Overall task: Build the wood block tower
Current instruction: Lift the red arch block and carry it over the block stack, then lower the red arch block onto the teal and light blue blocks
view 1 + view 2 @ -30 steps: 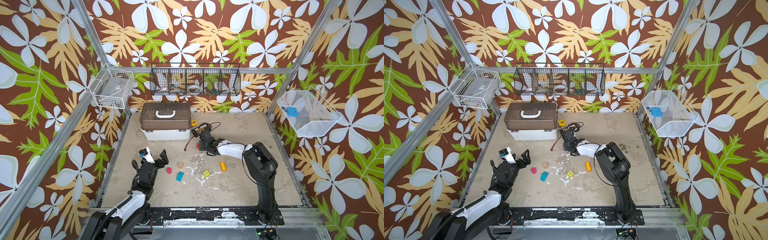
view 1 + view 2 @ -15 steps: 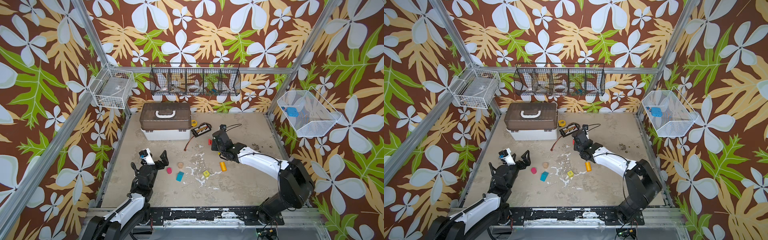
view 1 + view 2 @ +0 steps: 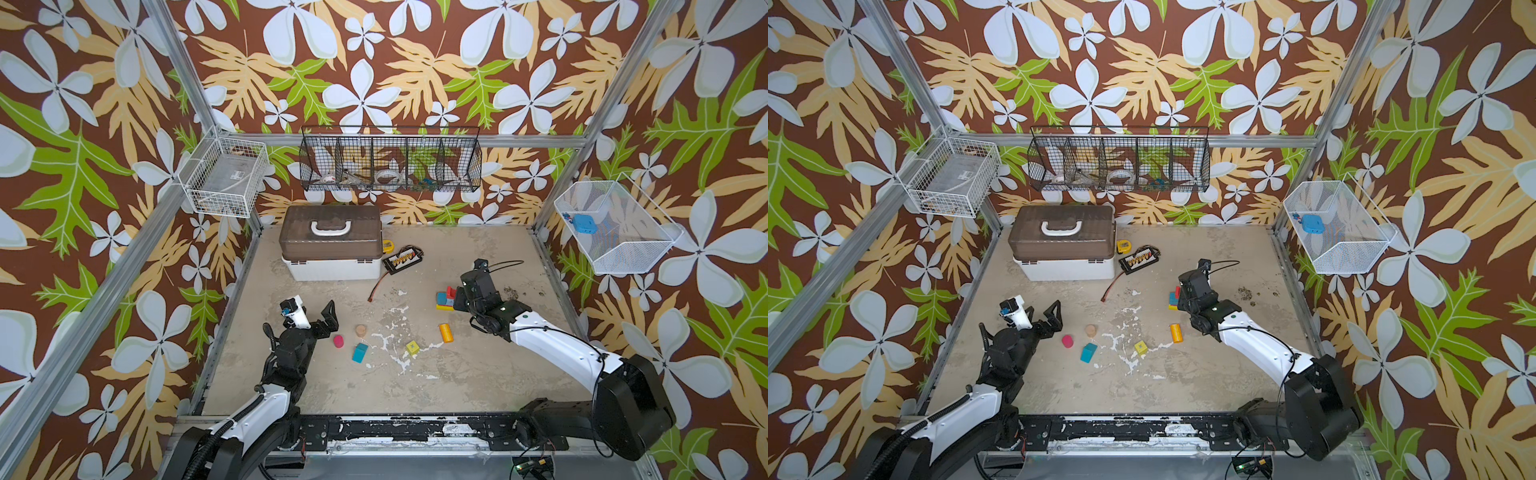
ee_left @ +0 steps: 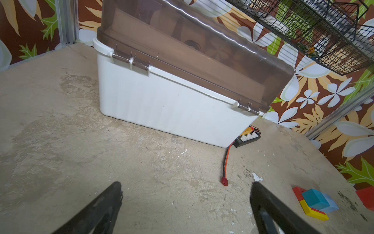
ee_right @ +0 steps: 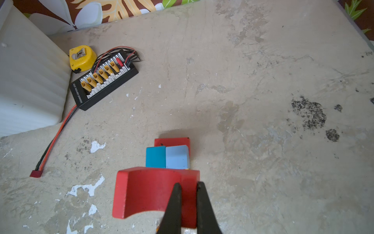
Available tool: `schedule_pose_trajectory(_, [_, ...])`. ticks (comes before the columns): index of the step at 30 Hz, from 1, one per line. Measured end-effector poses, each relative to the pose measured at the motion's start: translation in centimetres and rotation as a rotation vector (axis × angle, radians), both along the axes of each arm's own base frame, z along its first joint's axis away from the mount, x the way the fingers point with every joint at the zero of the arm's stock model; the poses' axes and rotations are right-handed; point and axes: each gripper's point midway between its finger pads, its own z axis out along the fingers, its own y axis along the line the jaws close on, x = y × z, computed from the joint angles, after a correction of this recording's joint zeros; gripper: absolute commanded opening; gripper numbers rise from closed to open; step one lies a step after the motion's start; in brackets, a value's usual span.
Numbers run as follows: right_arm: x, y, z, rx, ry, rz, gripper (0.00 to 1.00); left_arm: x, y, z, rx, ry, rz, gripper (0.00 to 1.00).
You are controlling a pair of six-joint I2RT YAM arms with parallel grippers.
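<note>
My right gripper (image 5: 188, 186) is shut on one leg of a red arch block (image 5: 149, 192). The arch hangs close beside the low tower (image 5: 168, 157), which has a yellow flat base, a red piece, and teal and light-blue blocks. Both top views show that gripper (image 3: 457, 297) at the tower (image 3: 442, 300) (image 3: 1173, 300). Loose wood blocks lie mid-floor: a pink cylinder (image 3: 338, 341), a tan cylinder (image 3: 360, 330), a teal house shape (image 3: 360, 353), a yellow cube (image 3: 412, 347) and an orange cylinder (image 3: 445, 333). My left gripper (image 3: 313, 311) (image 4: 186, 194) stands open and empty, left of the pink cylinder.
A white case with a brown lid (image 3: 331, 243) stands at the back left. A black connector board (image 3: 403, 260) with a red wire and a yellow tape measure (image 3: 387, 246) lie beside it. Wire baskets (image 3: 390, 160) hang on the walls.
The right arm has swung its elbow out to the right, and its gripper has moved from the connector board toward the front right, to the tower. The left arm has barely moved.
</note>
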Motion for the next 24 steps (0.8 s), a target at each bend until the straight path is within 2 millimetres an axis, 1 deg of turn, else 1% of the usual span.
schedule_pose_trajectory(4, [0.1,0.0,-0.5,0.004,0.012,0.026,0.00,0.1,-0.3,-0.1,0.002,0.007,-0.017,1.00])
schedule_pose_trajectory(7, [0.5,0.1,-1.5,0.007,0.031,0.040,0.00,0.0,-1.6,-0.1,0.010,0.000,-0.091,1.00])
schedule_pose_trajectory(10, [0.8,0.3,-2.7,0.018,0.064,0.058,0.00,-0.6,-4.0,0.0,0.023,-0.020,-0.211,1.00])
schedule_pose_trajectory(12, [1.1,0.5,-3.4,0.025,0.084,0.070,0.00,-1.2,-6.2,0.3,0.043,-0.039,-0.310,1.00])
schedule_pose_trajectory(14, [1.6,0.8,-3.8,0.030,0.089,0.079,0.00,-1.9,-8.1,0.4,0.064,-0.052,-0.394,1.00])
schedule_pose_trajectory(16, [2.0,1.1,-4.1,0.032,0.096,0.093,0.00,-2.3,-9.4,0.3,0.079,-0.058,-0.456,1.00])
schedule_pose_trajectory(21, [2.4,1.6,-4.7,0.042,0.109,0.107,0.00,-2.1,-10.8,0.3,0.092,-0.053,-0.524,1.00])
schedule_pose_trajectory(24, [2.6,1.6,-5.0,0.040,0.115,0.106,0.00,-2.2,-11.1,0.2,0.092,-0.049,-0.544,1.00])
